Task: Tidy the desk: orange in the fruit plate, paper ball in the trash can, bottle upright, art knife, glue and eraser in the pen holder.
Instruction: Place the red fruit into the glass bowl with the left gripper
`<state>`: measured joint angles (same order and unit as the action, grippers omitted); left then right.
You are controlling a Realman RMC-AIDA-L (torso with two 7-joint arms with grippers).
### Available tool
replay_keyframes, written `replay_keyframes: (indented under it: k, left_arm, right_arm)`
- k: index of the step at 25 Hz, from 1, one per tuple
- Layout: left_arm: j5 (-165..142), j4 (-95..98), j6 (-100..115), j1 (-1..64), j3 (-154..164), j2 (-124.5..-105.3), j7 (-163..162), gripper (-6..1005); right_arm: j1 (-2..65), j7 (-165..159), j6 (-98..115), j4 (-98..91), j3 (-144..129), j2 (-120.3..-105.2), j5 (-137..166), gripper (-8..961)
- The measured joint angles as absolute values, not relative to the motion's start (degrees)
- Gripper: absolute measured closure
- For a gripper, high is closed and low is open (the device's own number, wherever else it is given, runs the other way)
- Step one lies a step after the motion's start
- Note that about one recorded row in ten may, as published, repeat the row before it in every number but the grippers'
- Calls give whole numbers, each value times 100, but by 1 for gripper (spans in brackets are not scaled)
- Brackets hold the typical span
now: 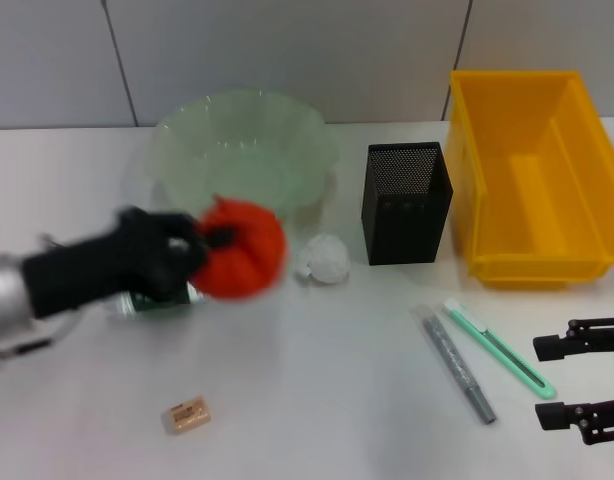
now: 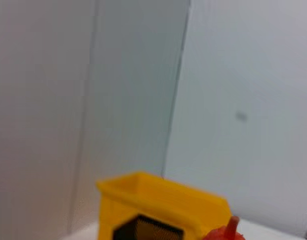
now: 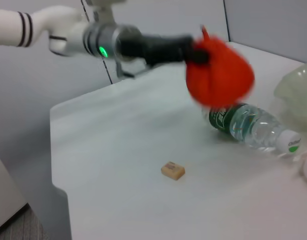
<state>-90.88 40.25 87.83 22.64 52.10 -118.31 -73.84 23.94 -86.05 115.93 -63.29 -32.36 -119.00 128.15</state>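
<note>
My left gripper [image 1: 209,240] is shut on the red-orange orange [image 1: 244,249] and holds it in the air just in front of the pale-green fruit plate [image 1: 242,150]. In the right wrist view the orange [image 3: 218,70] hangs above the lying bottle [image 3: 248,127]. The paper ball [image 1: 324,258] sits beside the black mesh pen holder [image 1: 407,200]. On the table lie the grey glue [image 1: 457,363], the mint-green art knife [image 1: 499,348] and the tan eraser [image 1: 185,415]. The yellow trash can [image 1: 532,175] stands at the back right. My right gripper [image 1: 585,380] rests open at the front right.
The bottle [image 1: 152,302] is mostly hidden under my left arm in the head view. A grey wall runs behind the table. The left wrist view shows only the trash can [image 2: 158,200], the pen holder [image 2: 148,230] and the orange's top [image 2: 226,232].
</note>
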Motion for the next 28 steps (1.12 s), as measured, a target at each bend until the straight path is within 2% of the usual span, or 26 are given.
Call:
replay_keyframes:
  k: [3,7,20,28]
  left_arm:
    - [-8783,5039,8855,1873,5211,-11824,-7949,920]
    - [-8605,5328,8704,1901,5211,-11836,-8183,936]
    - [-8946,4136,5877,3785,5521,-11853,-8479,943]
    - [-9003,3773,4729,4101,5839,-11874,-8470,943]
  right_arm:
    - [2421,-8593,11549,-6293,-3270,-11900,12815,191]
    - [2439,-8587,11540,-6262,-3277,-11900,12812,191]
    - [2518,-8570,11471,-6241,-3293,-11900,12791,190]
    - [2562,-8561,11384,-6113,-3348,-11900,12815,190]
